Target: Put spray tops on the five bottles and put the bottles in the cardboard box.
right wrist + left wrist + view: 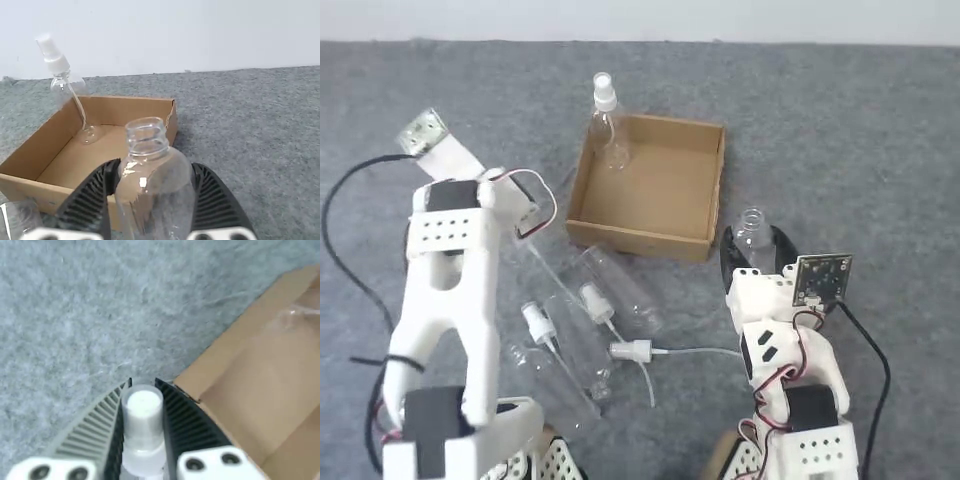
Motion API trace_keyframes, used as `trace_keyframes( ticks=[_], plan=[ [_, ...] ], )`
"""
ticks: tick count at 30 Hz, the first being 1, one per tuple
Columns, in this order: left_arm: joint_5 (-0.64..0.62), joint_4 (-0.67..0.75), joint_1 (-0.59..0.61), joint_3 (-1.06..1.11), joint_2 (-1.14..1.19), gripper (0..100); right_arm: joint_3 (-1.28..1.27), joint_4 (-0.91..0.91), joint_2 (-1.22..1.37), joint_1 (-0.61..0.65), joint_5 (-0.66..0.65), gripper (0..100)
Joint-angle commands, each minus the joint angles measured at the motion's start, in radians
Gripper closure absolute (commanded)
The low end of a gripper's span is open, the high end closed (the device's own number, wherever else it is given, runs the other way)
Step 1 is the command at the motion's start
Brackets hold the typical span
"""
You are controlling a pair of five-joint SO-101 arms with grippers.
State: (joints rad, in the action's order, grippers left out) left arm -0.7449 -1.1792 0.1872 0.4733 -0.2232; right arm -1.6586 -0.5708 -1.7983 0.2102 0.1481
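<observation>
My left gripper is shut on a white spray top, held just outside the cardboard box by its left wall. In the high view that gripper sits under the white arm by the box. My right gripper is shut on an upright clear bottle with a bare neck, just right of the box's front corner. The right wrist view has the same bottle between the black fingers. One capped bottle stands in the box's far left corner.
Clear bottles lie on the grey carpet in front of the box, between the arms. Loose spray tops lie among them, one with its long tube running right. Black cables trail at the left.
</observation>
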Motion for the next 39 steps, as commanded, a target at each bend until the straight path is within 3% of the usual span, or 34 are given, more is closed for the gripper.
trace_keyframes(
  ticks=[1, 15, 20, 28, 39],
  plan=[
    [-0.002, 0.008, 0.005, -0.016, -0.118, 99, -0.021, 0.004, -0.016, -0.005, 0.002, 99.2],
    [0.046, 0.017, -0.008, -0.021, -0.359, 99, -0.021, -0.018, -0.016, 0.042, 0.000, 99.2],
    [0.057, 0.017, -0.026, -0.013, -0.494, 99, -0.021, -0.053, -0.016, 0.097, -0.094, 99.2],
    [0.052, 0.017, -0.084, -0.013, -0.640, 99, -0.021, -0.064, -0.016, 0.099, -0.104, 99.2],
    [0.017, 0.141, -0.092, -0.012, -0.660, 99, -0.021, -0.065, -0.016, 0.099, -0.112, 99.2]
  ],
)
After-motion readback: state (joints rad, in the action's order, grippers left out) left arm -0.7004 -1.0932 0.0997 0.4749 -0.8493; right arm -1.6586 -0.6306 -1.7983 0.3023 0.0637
